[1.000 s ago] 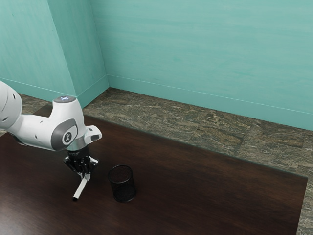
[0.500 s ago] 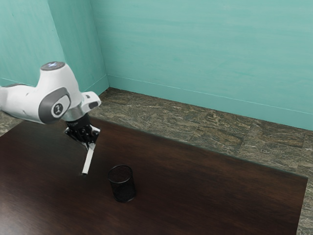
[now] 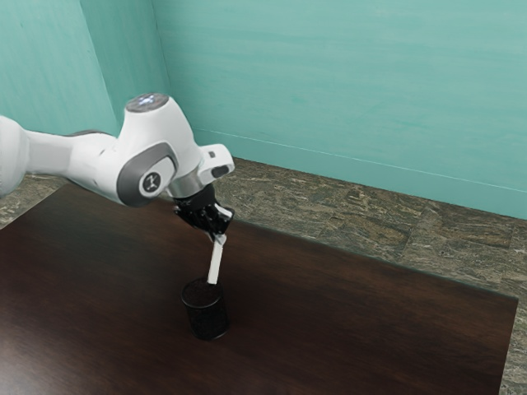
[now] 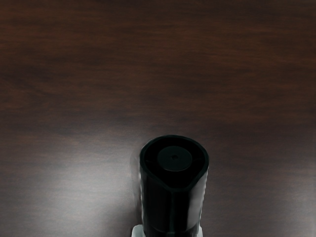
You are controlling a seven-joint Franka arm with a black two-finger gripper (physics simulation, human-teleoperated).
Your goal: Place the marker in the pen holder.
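Note:
My gripper (image 3: pixel 218 236) is shut on the upper end of the white marker (image 3: pixel 216 262) in the exterior view. The marker hangs down, slightly tilted, its lower end overlapping the far rim of the black mesh pen holder (image 3: pixel 207 319). Whether that end is inside the holder or just above or behind it, I cannot tell. The holder stands upright on the table. In the wrist view the marker's black end (image 4: pixel 174 163) points up toward the camera, with pale fingertip edges on both sides of it low down.
The dark wooden table (image 3: pixel 354 321) extends around the holder, with its far edge running toward the exterior view's right. Beyond it lie a stone-patterned floor (image 3: pixel 329 206) and a teal wall (image 3: pixel 329 90).
My hand has risen and moved toward the exterior view's right, carrying the marker from beside the pen holder to its rim. The marker hangs at a different slant. The holder has stayed put.

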